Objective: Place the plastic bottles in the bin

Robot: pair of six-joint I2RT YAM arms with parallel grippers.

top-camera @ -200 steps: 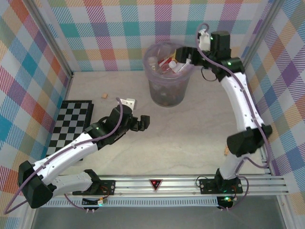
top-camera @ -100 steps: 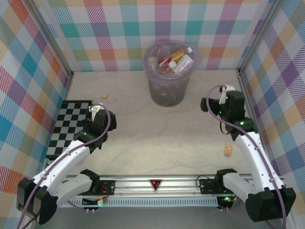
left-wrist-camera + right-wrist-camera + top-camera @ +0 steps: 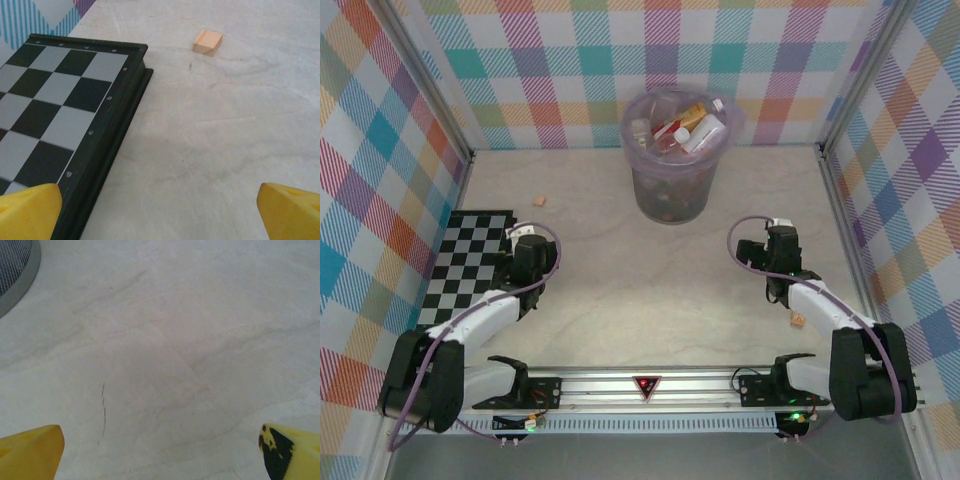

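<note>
The bin [image 3: 672, 190], a translucent grey-lilac bucket, stands at the back middle of the table. Several plastic bottles [image 3: 685, 128] with red, white and orange labels are piled inside it up to the rim. My left gripper [image 3: 526, 243] is folded back low beside the chessboard, open, with bare table between its yellow fingertips [image 3: 29, 210]. My right gripper [image 3: 768, 250] sits low at the right of the table, also open and holding nothing [image 3: 160, 455]. The bin's grey base [image 3: 20, 270] shows at the upper left of the right wrist view.
A black-and-white chessboard [image 3: 468, 262] lies at the left, its edge [image 3: 115, 135] just left of the left gripper. A small tan block [image 3: 207, 42] lies beyond the board, and another tan block [image 3: 798, 320] by the right arm. Checked walls enclose the table.
The right gripper has left the bin's rim and come down to the near right of the table. The left arm has drawn back from mid-table to the chessboard's edge. Both stay open.
</note>
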